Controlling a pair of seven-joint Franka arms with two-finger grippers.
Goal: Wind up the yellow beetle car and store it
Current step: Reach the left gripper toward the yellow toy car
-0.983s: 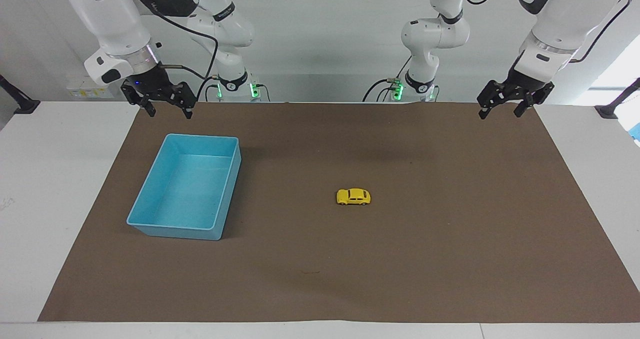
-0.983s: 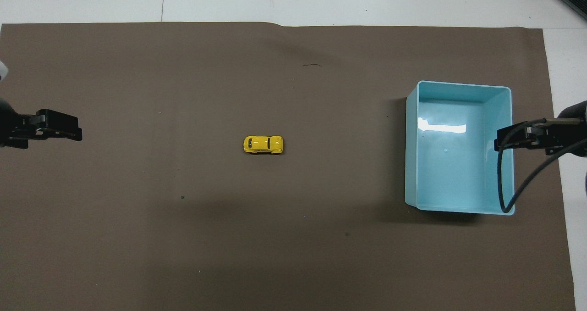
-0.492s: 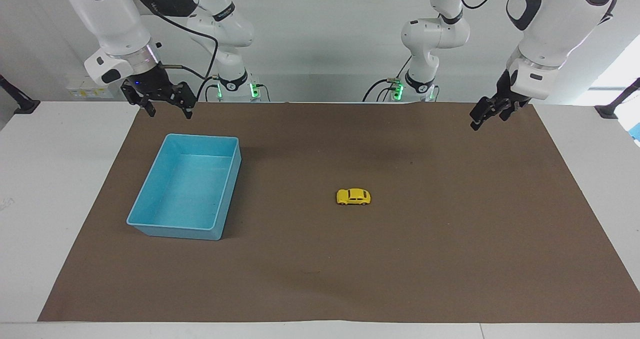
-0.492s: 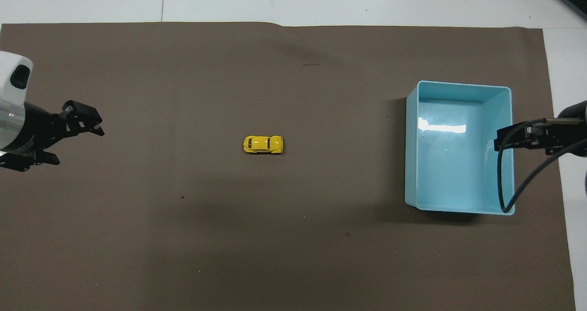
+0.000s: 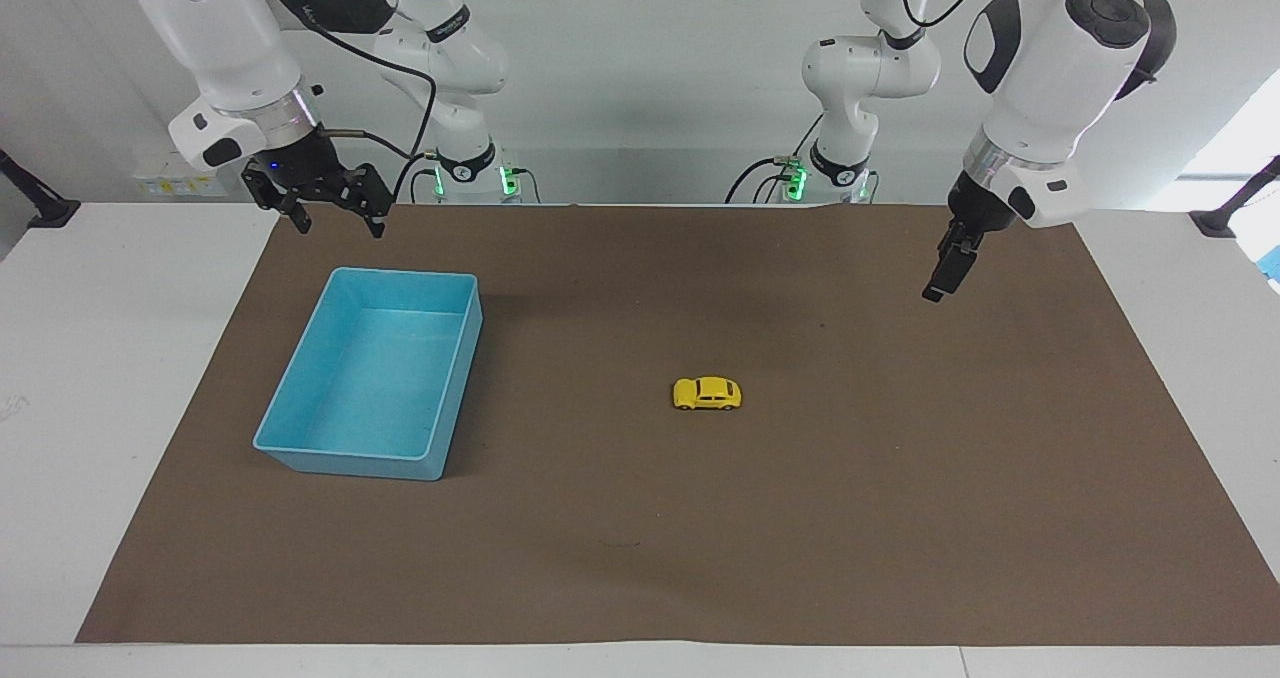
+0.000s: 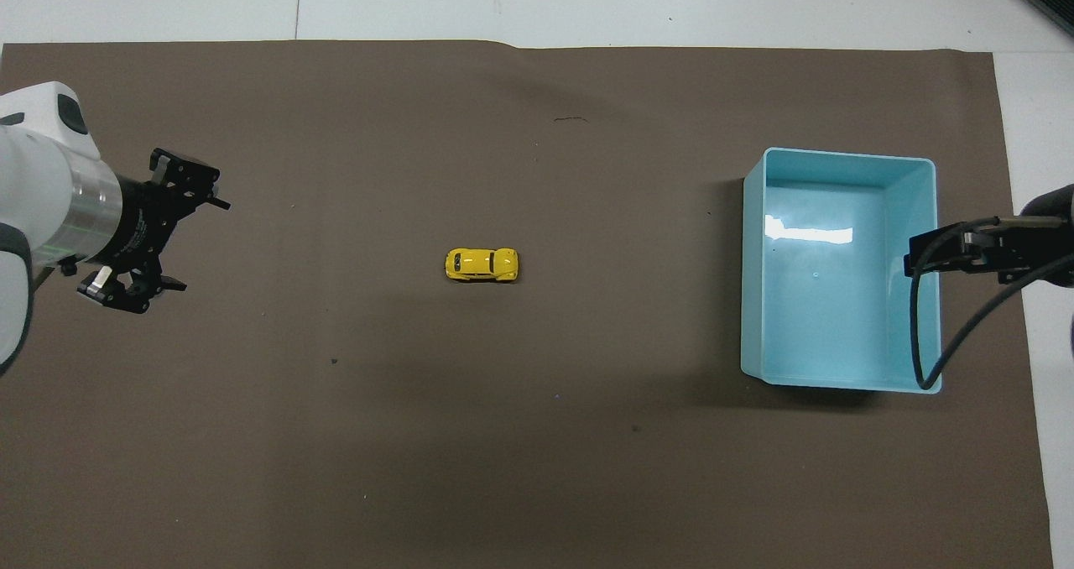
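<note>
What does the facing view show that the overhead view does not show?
Only the facing view shows the two arm bases with green lights, and that both end effectors hang in the air above the mat. Only the overhead view shows the left end effector open, its two fingers spread, and a bright reflection on the floor of the blue bin. Both views share the yellow beetle car alone on the brown mat, the bin with nothing in it, and the right end effector waiting open over the bin.

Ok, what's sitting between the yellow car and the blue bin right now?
Nothing: only bare brown mat lies between the yellow beetle car and the blue bin. The overhead view shows that stretch, and the facing view agrees.
</note>
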